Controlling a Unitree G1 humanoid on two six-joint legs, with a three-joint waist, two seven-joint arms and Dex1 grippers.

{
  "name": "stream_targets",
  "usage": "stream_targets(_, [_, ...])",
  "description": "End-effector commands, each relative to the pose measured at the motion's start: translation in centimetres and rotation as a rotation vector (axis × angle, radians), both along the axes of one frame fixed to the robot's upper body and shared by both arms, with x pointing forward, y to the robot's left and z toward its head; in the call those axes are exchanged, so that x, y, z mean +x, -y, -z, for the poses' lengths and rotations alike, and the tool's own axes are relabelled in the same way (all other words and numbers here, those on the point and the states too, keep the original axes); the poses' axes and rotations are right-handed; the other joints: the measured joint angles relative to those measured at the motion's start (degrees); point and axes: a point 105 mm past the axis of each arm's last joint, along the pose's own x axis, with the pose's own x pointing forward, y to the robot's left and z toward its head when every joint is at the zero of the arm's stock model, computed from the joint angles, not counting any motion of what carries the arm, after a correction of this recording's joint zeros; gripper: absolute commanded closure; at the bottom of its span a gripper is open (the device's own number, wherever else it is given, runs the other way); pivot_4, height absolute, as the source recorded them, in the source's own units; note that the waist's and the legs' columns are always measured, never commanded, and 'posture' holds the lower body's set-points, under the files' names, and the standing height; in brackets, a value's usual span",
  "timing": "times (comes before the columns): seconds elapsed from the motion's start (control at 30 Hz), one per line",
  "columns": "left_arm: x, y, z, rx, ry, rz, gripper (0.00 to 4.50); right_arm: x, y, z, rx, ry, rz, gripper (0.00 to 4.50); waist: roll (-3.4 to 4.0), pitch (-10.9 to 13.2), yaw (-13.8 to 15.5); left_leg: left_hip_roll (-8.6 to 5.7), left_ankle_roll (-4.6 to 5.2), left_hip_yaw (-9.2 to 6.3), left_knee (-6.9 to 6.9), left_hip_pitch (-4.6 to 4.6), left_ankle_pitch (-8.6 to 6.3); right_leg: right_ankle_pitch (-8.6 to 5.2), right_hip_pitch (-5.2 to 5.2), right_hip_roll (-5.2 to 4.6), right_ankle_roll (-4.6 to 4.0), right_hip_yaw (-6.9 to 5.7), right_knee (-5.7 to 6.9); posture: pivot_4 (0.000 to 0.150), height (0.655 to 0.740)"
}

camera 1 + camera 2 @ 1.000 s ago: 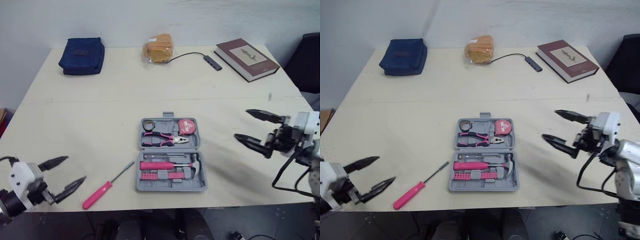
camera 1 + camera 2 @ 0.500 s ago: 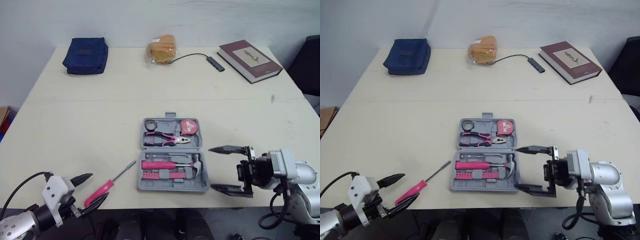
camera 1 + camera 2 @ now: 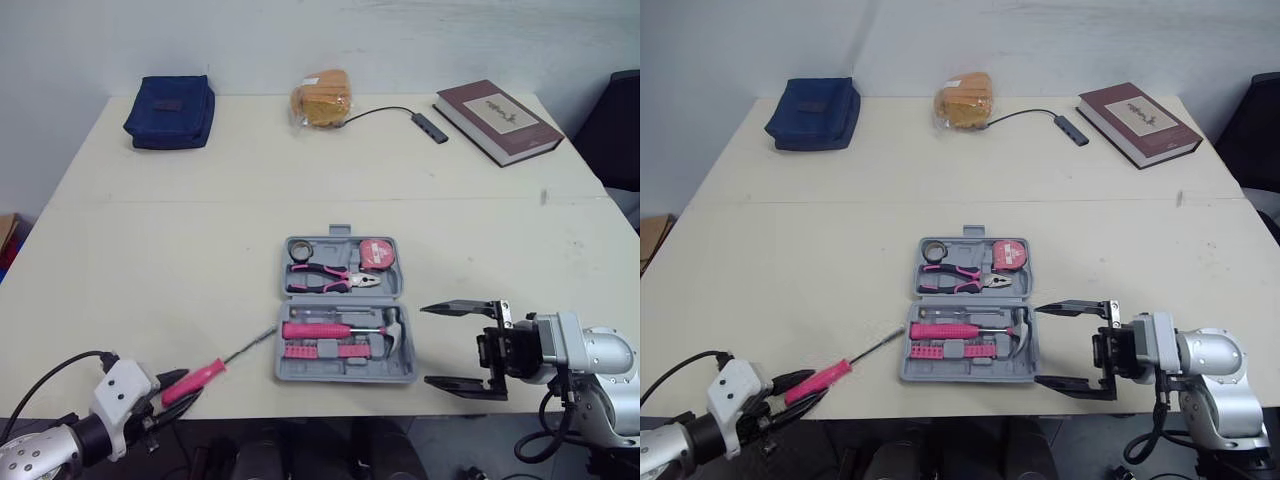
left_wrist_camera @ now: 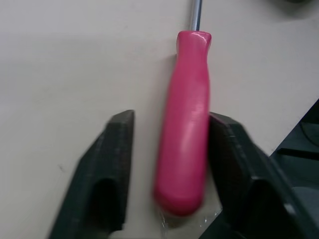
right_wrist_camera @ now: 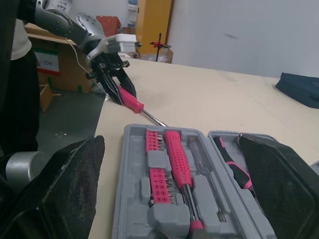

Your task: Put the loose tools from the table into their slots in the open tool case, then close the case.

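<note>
A pink-handled screwdriver (image 3: 195, 381) lies on the table near its front edge, left of the open grey tool case (image 3: 300, 372). My left gripper (image 3: 180, 392) stands around the handle (image 4: 184, 124). One finger (image 4: 234, 154) touches the handle, while a gap shows between the handle and the other finger (image 4: 112, 159). The case holds pliers (image 3: 330, 279), a tape measure (image 3: 375, 252), a hammer and a bit set. To the right of the case hovers my right gripper (image 3: 427, 345), open and holding nothing.
At the back of the table lie a blue pouch (image 3: 167, 98), a bagged bun (image 3: 320, 97), a cable with a hub (image 3: 425, 123) and a brown book (image 3: 495, 118). The screwdriver lies close to the table's front edge.
My left gripper has moved in around the screwdriver handle and its fingers have narrowed; the screwdriver turned slightly. My right gripper came down from the right to beside the case.
</note>
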Motion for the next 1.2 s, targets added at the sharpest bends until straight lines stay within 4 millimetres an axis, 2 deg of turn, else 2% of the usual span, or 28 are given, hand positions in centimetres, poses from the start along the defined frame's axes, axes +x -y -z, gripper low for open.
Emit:
stream_targets(0.03, [-0.3, 1.1, 0.0, -0.043, 0.009, 0.068, 3.92, -0.2, 0.6, -0.1, 0.0, 0.035, 0.013, 0.0, 0.04, 0.0, 0.0, 0.0, 0.0, 0.0, 0.0, 0.0, 0.0, 0.0, 0.0, 0.0, 0.0, 0.0, 0.0, 0.15, 0.74])
stream_targets(0.13, [1.6, 0.9, -3.0, -0.096, 0.16, 0.061, 3.92, 0.0, 1.6, 0.3, -0.013, 0.042, 0.05, 0.0, 0.0, 0.0, 0.3, 0.0, 0.01, -0.01, 0.01, -0.02, 0.0, 0.0, 0.0, 0.01, 0.0, -0.03, 0.0, 0.15, 0.74])
stream_targets(0.23, [2.1, 1.0, -4.1, -0.078, 0.215, 0.111, 3.92, 0.0, 2.5, 0.6, -0.025, 0.051, 0.075, 0.0, -0.03, 0.0, 0.3, 0.0, 0.01, -0.04, 0.07, -0.02, 0.01, 0.01, 0.03, 0.0, 0.01, -0.05, 0.06, 0.15, 0.74])
stream_targets(0.4, [2.9, 3.1, -6.3, -0.11, 0.291, 0.275, 3.92, 0.3, 4.2, 0.8, -0.031, 0.069, 0.16, 0.0, -0.02, 0.0, 0.0, -0.01, -0.31, 0.0, 0.07, -0.02, 0.19, 0.01, 0.02, 0.16, 0.02, -0.04, 0.08, 0.15, 0.74])
stream_targets(0.47, [3.1, 4.8, -6.9, -0.085, 0.295, 0.407, 3.92, 0.3, 4.9, 1.0, -0.045, 0.055, 0.199, 0.0, -0.02, 0.0, 0.0, 0.0, -0.33, 0.02, 0.07, 0.03, 0.21, 0.01, 0.02, 0.18, 0.02, 0.0, 0.13, 0.15, 0.74])
stream_targets(0.6, [3.5, 7.6, -6.9, -0.031, 0.245, 0.606, 3.92, -0.2, 6.2, 1.3, -0.093, 0.016, 0.246, 0.0, -0.01, 0.0, 0.6, -0.08, -0.34, 0.01, 0.09, 0.02, 0.24, 0.01, 0.02, 0.19, 0.03, 0.0, 0.2, 0.15, 0.74])
stream_targets(0.7, [4.7, 10.5, -7.1, -0.017, 0.233, 0.732, 3.92, -1.1, 6.5, 0.7, -0.1, -0.004, 0.274, 0.0, 0.07, 0.0, 1.4, -0.09, -0.33, 0.06, 0.09, 0.02, 0.24, 0.02, 0.01, 0.21, 0.05, 0.04, 0.2, 0.15, 0.74])
stream_targets(0.77, [5.3, 11.6, -7.2, -0.008, 0.213, 0.77, 3.92, -1.5, 6.5, 0.4, -0.101, -0.009, 0.285, 0.0, 0.06, 0.0, 1.6, -0.06, -0.38, 0.03, 0.11, 0.02, 0.29, 0.02, 0.01, 0.27, 0.05, 0.04, 0.24, 0.15, 0.74])
stream_targets(0.97, [6.1, 14.1, -6.5, 0.059, 0.115, 0.852, 3.92, -2.3, 6.4, 0.5, -0.103, -0.028, 0.307, 0.0, 0.07, 0.0, 1.5, -0.05, -0.47, 0.07, 0.12, 0.07, 0.31, 0.02, 0.01, 0.52, 0.04, 0.15, 0.29, 0.15, 0.74])
stream_targets(1.2, [7.0, 14.8, -6.0, 0.193, 0.019, 0.879, 3.92, -3.1, 6.8, 1.2, -0.109, -0.04, 0.322, 0.0, 0.05, 0.0, 1.7, 0.01, -0.55, 0.01, 0.33, 0.01, 0.26, 0.0, 0.02, 0.86, -0.01, 0.31, 0.3, 0.15, 0.74])
